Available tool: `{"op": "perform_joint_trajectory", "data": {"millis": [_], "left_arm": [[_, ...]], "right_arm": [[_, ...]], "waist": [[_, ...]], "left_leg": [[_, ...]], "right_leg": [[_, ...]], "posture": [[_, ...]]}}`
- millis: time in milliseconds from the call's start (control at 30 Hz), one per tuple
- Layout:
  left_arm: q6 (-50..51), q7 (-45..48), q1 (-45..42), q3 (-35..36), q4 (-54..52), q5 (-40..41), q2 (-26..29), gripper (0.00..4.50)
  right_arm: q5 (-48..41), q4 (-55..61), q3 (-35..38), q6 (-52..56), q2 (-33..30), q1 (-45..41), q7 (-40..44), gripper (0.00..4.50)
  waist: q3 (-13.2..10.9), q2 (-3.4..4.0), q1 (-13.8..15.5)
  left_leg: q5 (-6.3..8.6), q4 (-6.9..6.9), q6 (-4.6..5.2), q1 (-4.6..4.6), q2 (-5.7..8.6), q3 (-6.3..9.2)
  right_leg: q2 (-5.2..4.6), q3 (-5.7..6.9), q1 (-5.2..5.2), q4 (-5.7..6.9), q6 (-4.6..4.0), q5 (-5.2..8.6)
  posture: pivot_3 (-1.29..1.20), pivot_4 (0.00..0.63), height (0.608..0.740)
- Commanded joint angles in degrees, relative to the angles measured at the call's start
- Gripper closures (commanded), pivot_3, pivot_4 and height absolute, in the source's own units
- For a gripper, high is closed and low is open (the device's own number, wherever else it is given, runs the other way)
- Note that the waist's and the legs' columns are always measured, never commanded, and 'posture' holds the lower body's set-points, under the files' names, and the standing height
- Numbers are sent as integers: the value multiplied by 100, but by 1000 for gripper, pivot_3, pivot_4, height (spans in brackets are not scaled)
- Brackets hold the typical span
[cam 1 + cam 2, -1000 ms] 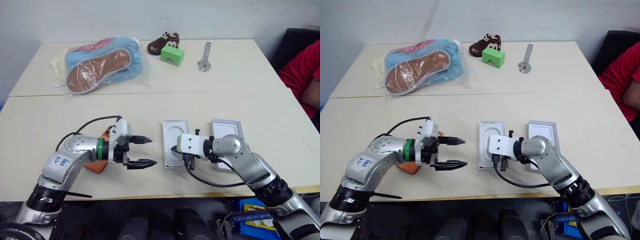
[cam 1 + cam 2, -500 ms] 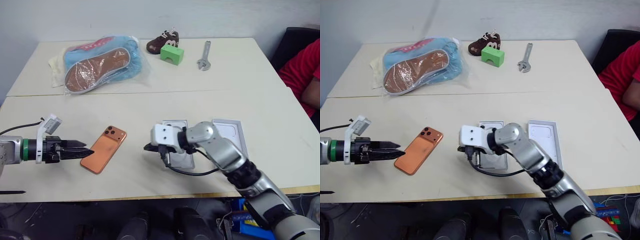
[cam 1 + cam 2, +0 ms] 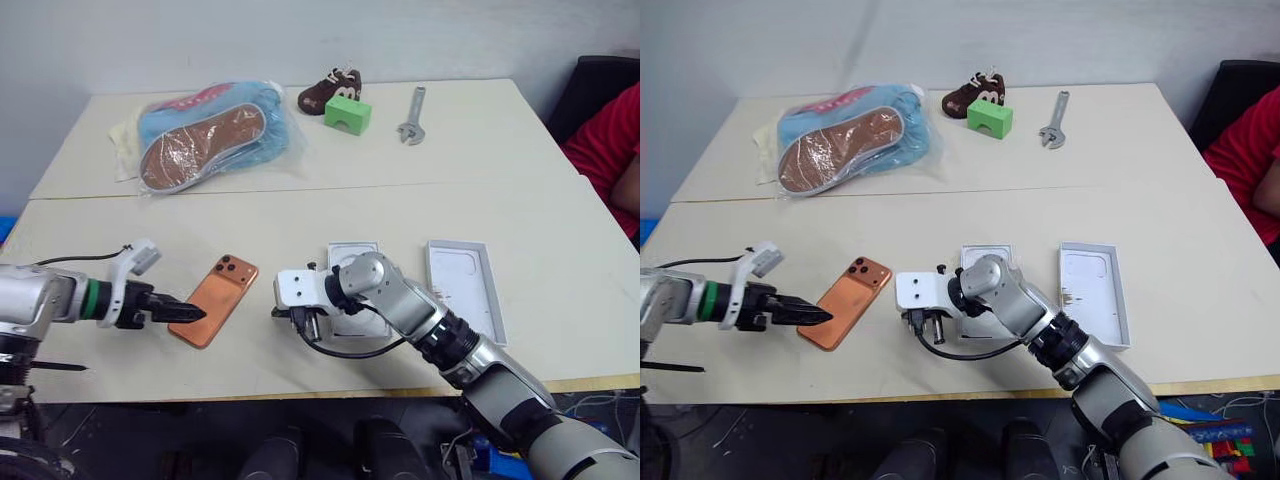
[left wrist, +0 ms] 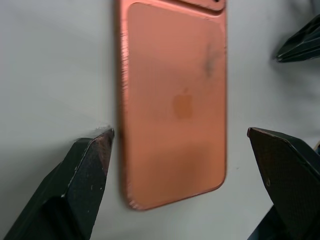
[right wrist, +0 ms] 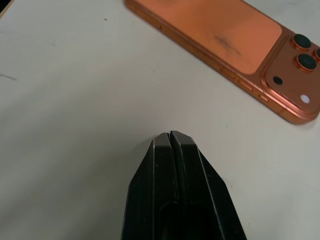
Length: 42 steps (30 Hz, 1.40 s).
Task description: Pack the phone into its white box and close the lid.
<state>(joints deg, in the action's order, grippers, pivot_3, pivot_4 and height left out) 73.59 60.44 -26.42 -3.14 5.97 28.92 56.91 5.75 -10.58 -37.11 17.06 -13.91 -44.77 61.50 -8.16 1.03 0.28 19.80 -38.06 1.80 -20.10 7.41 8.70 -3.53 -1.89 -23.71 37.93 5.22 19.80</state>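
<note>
**Child:** Is the phone in its box yet?

**Me:** No. The phone lies flat on the table, back up, with its three dark lenses showing. Nothing holds it. My left gripper is right at its near end. In the left wrist view my two black fingers stand wide apart, one on each side of the phone's end, and they hold nothing.

**Child:** And your other hand?

**Me:** My right gripper is on the other side of the phone, a little way off. Its fingers are pressed tight together and hold nothing. I think I need to lift one edge of the phone first, because it is so flat.

**Child:** Where is the box?

**Me:** The white box is near the phone, partly behind my right arm. The lid lies open side up just beside it. So I think all the steps are left: pick up the phone, lay it in the box, put the lid on.

**Child:** What else is there?

**Me:** Two pale tables pushed together. At the far side are a bag of slippers, a small brown shoe, a green block and a wrench. A person in a red sleeve sits at the right edge, by a plain pale wall.
</note>
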Motion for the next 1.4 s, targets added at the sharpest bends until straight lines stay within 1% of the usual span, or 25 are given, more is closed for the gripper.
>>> {"op": "perform_joint_trajectory", "data": {"millis": [33, 167, 300, 500, 567, 633, 733, 900, 967, 1000, 1067, 1167, 1267, 1333, 1367, 1400], "left_arm": [[689, -282, 471, -661, -277, 226, -703, 0], [1219, -676, 670, -421, -561, 334, -1234, 0], [1790, -1150, 730, 110, -593, 389, -1834, 0], [1891, -1892, 1009, 672, -501, 735, -2359, 0], [1891, -2087, 1047, 812, -436, 1012, -2428, 0], [1891, -2256, 979, 1061, -227, 1669, -2504, 0], [1891, -2637, 833, 1359, -188, 2535, -2598, 0], [1891, -3395, 833, 1501, -100, 3209, -2582, 0], [1891, -3640, 847, 1590, -7, 3477, -2590, 0], [1891, -3768, 828, 1675, 84, 3642, -2630, 0], [1891, -4028, 792, 1729, 177, 3931, -2663, 0], [1891, -4382, 781, 1689, 150, 4137, -2646, 0], [1891, -4538, 773, 1822, 245, 4329, -2579, 562], [1891, -4578, 766, 1917, 330, 4549, -2449, 1125], [1891, -4591, 768, 1931, 345, 4650, -2382, 1480], [1891, -4548, 786, 1958, 329, 4767, -2282, 1772]], "right_arm": [[86, 58, 27, -129, 51, -96, 22, 4492], [301, -161, 10, -327, -7, -99, -46, 4492], [404, -278, 32, -456, -9, -40, -43, 4492], [453, -335, 46, -474, 19, 54, -46, 4492], [451, -334, 66, -457, 25, 68, -35, 4492], [432, -336, 85, -434, 33, 84, -25, 4492], [442, -352, 97, -449, 29, 99, -4, 4492], [436, -338, 204, -413, 47, 124, 38, 4492], [423, -310, 241, -383, 37, 150, 56, 4492], [396, -287, 265, -352, 37, 170, 70, 4492], [369, -248, 284, -317, 26, 192, 85, 4492], [411, -245, 292, -353, -30, 190, 64, 4492], [404, -246, 353, -375, -96, 189, 32, 4500], [363, -141, 412, -418, -196, 229, 53, 4500], [315, -62, 450, -428, -238, 257, 76, 4500], [144, 153, 545, -399, -291, 330, 182, 4500]], "waist": [[36, 41, 31], [75, 84, 101], [122, 97, 124], [174, 117, 127], [175, 114, 133], [176, 112, 130], [171, 102, 132], [156, 56, 126], [154, 6, 97], [152, -6, 86], [149, -11, 83], [139, -27, 85], [132, -36, 84], [114, -56, 83], [106, -67, 83], [101, -76, 77]], "left_leg": [[2, 0, 5, 4, 4, 7], [15, 15, 29, 71, 10, 9], [21, 17, 39, 89, 19, 19], [23, 18, 43, 118, 28, 35], [24, 38, 45, 161, 29, 39], [24, 65, 49, 190, 34, 39], [21, 83, 54, 197, 35, 43], [21, 83, 54, 190, 40, 60], [20, 83, 54, 173, 42, 60], [19, 83, 52, 166, 40, 60], [20, 86, 51, 168, 37, 60], [21, 89, 51, 165, 37, 61], [22, 90, 53, 165, 38, 60], [22, 90, 52, 159, 36, 60], [22, 90, 51, 155, 35, 61], [22, 89, 51, 147, 34, 61]], "right_leg": [[-2, -3, 0, 0, 0, 0], [-4, -15, 39, 3, 0, 0], [-5, -24, 55, 2, 0, 0], [-9, -30, 96, -15, 1, 1], [-10, -34, 136, -26, 1, 1], [-12, -48, 161, -41, 1, 2], [-11, -65, 165, -54, 2, 2], [-10, -68, 162, -53, 2, 2], [-10, -68, 141, -48, 2, 2], [-9, -66, 124, -35, 2, 2], [-6, -63, 120, -29, 2, 2], [-6, -61, 115, -31, 2, 2], [-6, -60, 115, -34, 2, 2], [-5, -57, 111, -38, 2, 2], [-4, -55, 107, -38, 2, 2], [-3, -53, 99, -38, 2, 2]], "posture": [[0, 150, 740], [0, 150, 740], [0, 150, 740], [0, 150, 740], [0, 150, 740], [0, 150, 740], [0, 150, 740], [0, 150, 740], [0, 150, 740], [0, 150, 740], [0, 150, 740], [0, 150, 740], [0, 150, 740], [0, 150, 740], [0, 150, 740], [0, 150, 740]]}}
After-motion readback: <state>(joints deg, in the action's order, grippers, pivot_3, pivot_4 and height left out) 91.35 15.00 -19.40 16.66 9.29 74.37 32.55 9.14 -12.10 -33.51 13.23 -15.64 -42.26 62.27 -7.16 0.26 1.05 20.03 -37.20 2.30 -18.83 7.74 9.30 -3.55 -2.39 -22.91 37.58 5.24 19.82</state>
